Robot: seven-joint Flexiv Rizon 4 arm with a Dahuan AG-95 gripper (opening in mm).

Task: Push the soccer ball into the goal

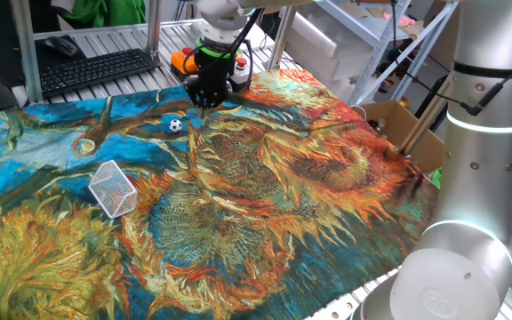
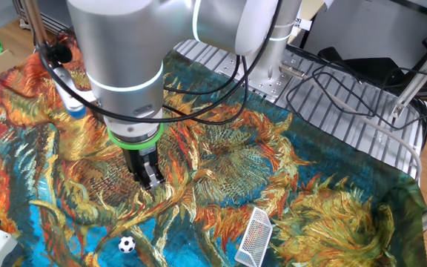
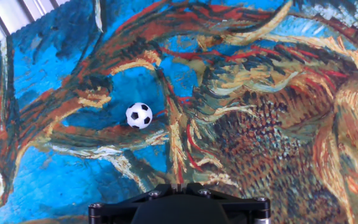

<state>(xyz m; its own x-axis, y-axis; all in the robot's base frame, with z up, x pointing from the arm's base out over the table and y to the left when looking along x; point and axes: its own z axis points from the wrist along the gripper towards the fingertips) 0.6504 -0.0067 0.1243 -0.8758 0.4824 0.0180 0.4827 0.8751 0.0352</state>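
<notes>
Tool (image 1: 206,104) fully closed, nothing held, pointing straight down well above the painted cloth (image 1: 283,187) on the worktop. Soccer ball (image 1: 175,125) lies near it, apart. Goal (image 1: 114,188) sits well apart, nearer the cloth's front edge.

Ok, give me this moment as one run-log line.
pincer: shut, pointing down, well above cloth | soccer ball: on cloth beside pincer, apart | goal: on cloth, ball not in | push: not yet made
</notes>
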